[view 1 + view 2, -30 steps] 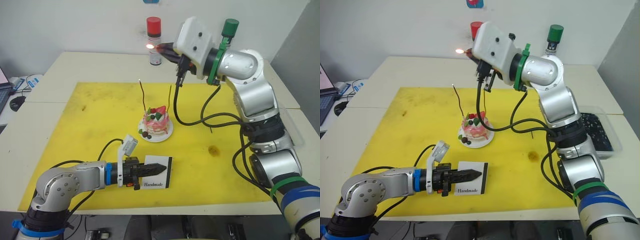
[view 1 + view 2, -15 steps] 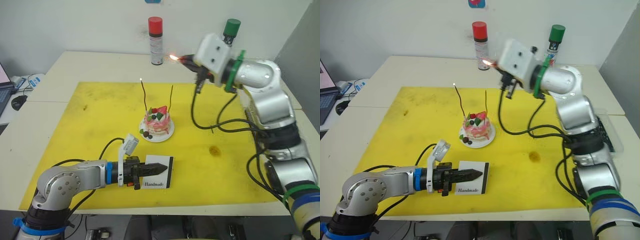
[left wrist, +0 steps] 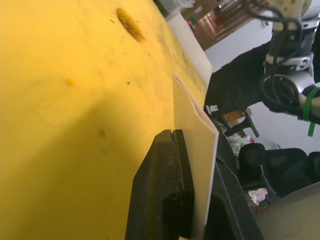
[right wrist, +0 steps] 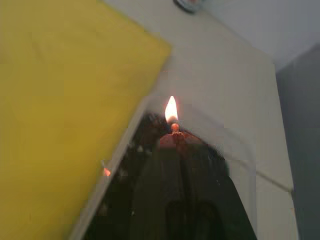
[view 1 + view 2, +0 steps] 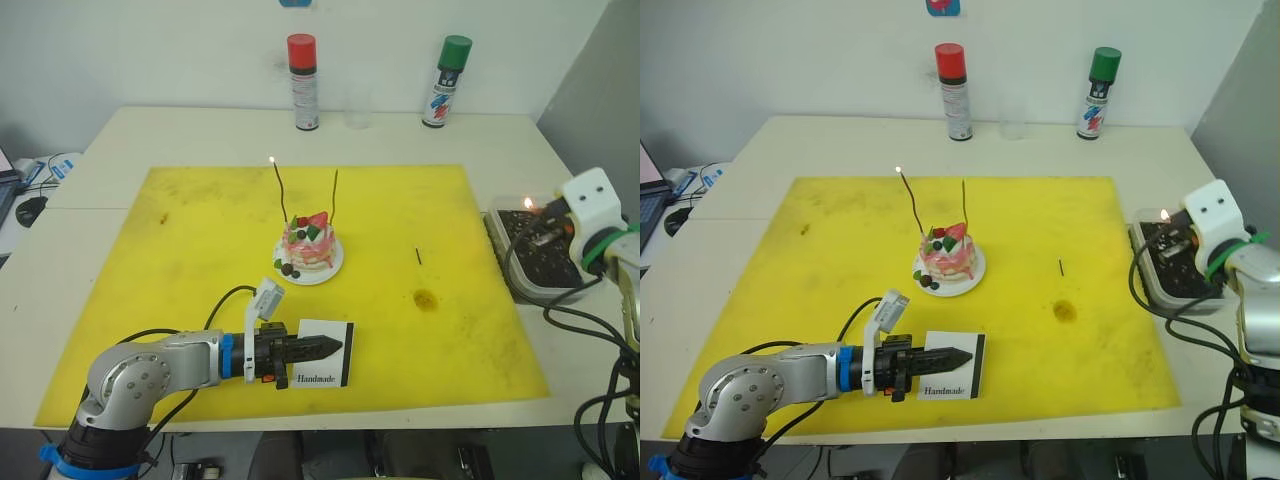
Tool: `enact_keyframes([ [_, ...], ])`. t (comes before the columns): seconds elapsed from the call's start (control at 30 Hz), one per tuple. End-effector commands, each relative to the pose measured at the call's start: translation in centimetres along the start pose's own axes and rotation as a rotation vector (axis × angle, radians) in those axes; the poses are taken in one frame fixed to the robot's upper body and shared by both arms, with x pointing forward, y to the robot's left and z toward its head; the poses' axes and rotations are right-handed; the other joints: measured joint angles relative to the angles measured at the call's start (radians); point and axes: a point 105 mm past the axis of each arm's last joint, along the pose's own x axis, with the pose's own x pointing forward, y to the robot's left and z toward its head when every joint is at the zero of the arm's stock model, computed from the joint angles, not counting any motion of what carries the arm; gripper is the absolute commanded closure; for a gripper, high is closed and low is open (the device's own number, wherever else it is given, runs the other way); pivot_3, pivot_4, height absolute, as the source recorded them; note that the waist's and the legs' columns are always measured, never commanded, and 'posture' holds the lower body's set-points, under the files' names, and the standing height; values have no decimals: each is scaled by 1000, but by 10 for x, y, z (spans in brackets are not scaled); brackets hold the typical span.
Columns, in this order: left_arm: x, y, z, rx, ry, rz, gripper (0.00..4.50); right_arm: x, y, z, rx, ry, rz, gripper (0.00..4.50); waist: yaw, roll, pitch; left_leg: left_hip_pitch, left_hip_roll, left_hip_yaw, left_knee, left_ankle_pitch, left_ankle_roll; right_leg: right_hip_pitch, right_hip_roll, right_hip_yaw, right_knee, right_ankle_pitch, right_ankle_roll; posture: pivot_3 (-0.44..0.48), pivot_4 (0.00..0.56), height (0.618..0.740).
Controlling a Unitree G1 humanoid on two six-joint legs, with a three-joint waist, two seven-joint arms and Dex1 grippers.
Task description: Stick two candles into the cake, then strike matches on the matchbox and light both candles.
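The left gripper clamps the white matchbox at the yellow mat's front edge. Mid-mat, the pink cake holds two candles, the left one lit. At the worktop's right edge, the right gripper pinches a burning match over a clear tray of dark bits.

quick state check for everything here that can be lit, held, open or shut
left candle: upright in the cake, tip lit
right candle: upright in the cake, unlit
match: burning, held over the tray
matchbox: gripped on edge
left gripper: shut on the matchbox
right gripper: shut on the match
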Motion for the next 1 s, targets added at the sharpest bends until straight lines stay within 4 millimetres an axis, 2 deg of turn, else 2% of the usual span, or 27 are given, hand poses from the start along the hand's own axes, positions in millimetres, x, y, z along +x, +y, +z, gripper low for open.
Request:
enact_keyframes([
  [0.03, 2, -5, 3, 31, -14, -14, 4500, -8, -18, -9, 18, 22, -79, 4473, -2, 0, 0, 0, 0, 0, 1, 0, 0, 0, 1, 0, 0, 0, 1, 0, 150, 740],
  [0.13, 2, -5, 3, 29, -15, -14, 4500, -5, -16, -24, 40, 64, -78, 4473, -2, 0, 0, 1, 0, -1, 1, 0, 0, 1, 1, 0, 0, 0, 2, 0, 150, 740],
  [0.23, 3, -5, 4, 29, -17, -12, 4500, -3, -18, -32, 84, 82, -96, 3827, -2, 0, 0, 0, 0, 0, 1, 0, 0, 1, 1, 1, 0, 0, 2, 0, 150, 740],
  [0.43, 1, -5, 3, 27, -18, -5, 4500, -3, -23, -12, 113, -1, -116, 1666, -2, 0, 0, 0, 0, 0, 1, 0, 0, 0, 1, 0, 0, 0, 1, 0, 150, 740],
  [0.57, 1, -5, 3, 26, -17, -4, 4500, -8, -21, 15, 82, -112, -97, 227, -1, 0, 0, 0, 0, 0, 1, 0, 0, 1, 1, 0, 0, 0, 1, 0, 150, 740],
  [0.63, 0, -4, 3, 25, -17, -2, 4500, -11, -7, 34, 56, -179, -41, 49, -1, 1, 0, 0, 0, 0, 1, 0, 0, 0, 1, 0, 0, 0, 1, 0, 150, 740],
  [0.77, -1, -5, 3, 26, -13, -3, 4500, -15, 55, 63, 59, -326, 174, 49, -2, 1, 0, 0, 1, -1, 1, 0, 0, 0, 2, 0, 0, 0, 2, 0, 150, 740],
  [0.9, -2, -5, 3, 29, -11, -1, 4500, -11, 107, 57, 129, -356, 266, 49, 2, 0, 0, 0, 1, -2, 1, 0, 0, 1, 2, -1, 0, -2, 4, 0, 150, 740],
  [1.0, -2, -5, 4, 31, -10, 0, 4500, -4, 132, 48, 154, -351, 281, 49, 9, 1, 0, -2, 0, -2, 1, 0, 0, 0, 1, -1, 0, -2, 4, 0, 150, 740],
])
